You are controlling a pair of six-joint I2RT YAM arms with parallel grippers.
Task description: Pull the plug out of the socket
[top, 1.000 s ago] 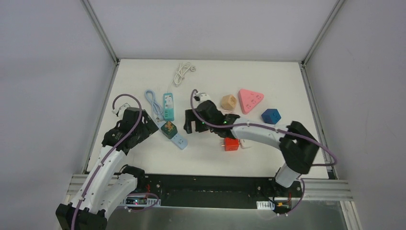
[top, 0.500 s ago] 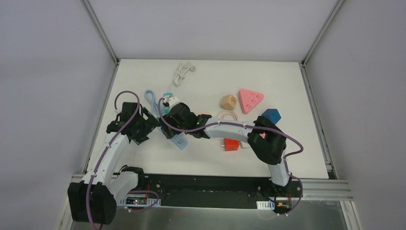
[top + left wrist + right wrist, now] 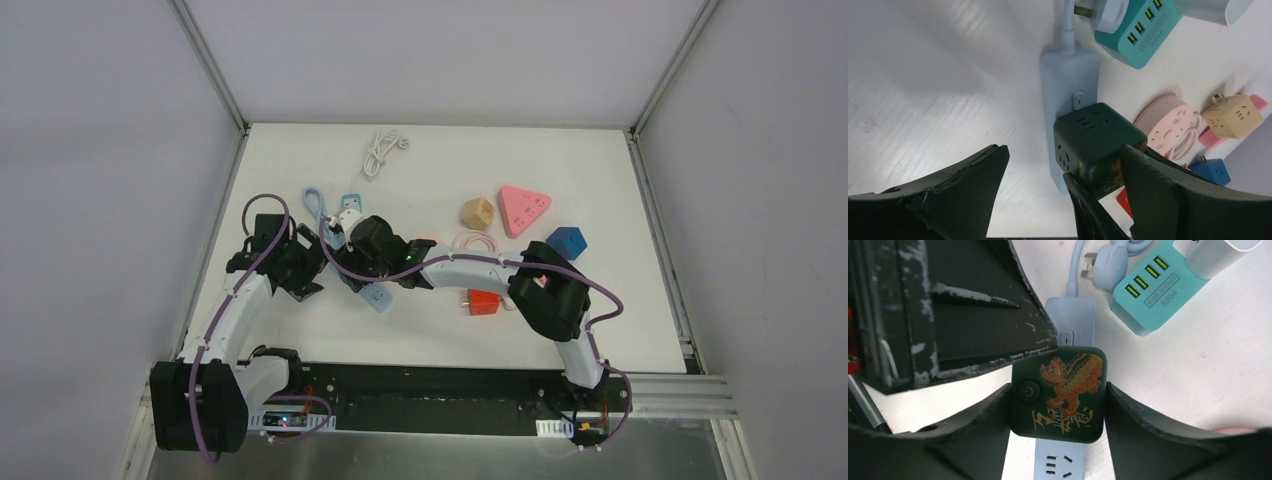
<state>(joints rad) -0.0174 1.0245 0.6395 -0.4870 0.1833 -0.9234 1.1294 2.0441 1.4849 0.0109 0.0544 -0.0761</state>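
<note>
A dark green cube plug (image 3: 1058,392) with a red-gold dragon sits plugged into a light blue power strip (image 3: 1070,315) lying flat on the white table. My right gripper (image 3: 1058,390) is shut on the cube, one finger against each side. In the left wrist view the cube (image 3: 1093,140) stands on the strip (image 3: 1068,75). My left gripper (image 3: 1063,150) is open, right beside the cube at the strip's left side. In the top view the right gripper (image 3: 356,260) hides the cube; the left gripper (image 3: 305,266) is next to it, and the strip's near end (image 3: 376,297) pokes out.
A teal USB socket (image 3: 1153,290) and a light blue plug and cable (image 3: 315,205) lie just beyond the strip. A tan cube (image 3: 478,212), pink triangle socket (image 3: 524,208), blue cube (image 3: 566,241), red cube (image 3: 484,301) and pink round socket (image 3: 1168,125) lie right. A white cable (image 3: 383,150) lies far back.
My right arm has swung left from the table's middle to over the strip and closed round the green cube. My left gripper has shifted slightly down and stays beside the strip.
</note>
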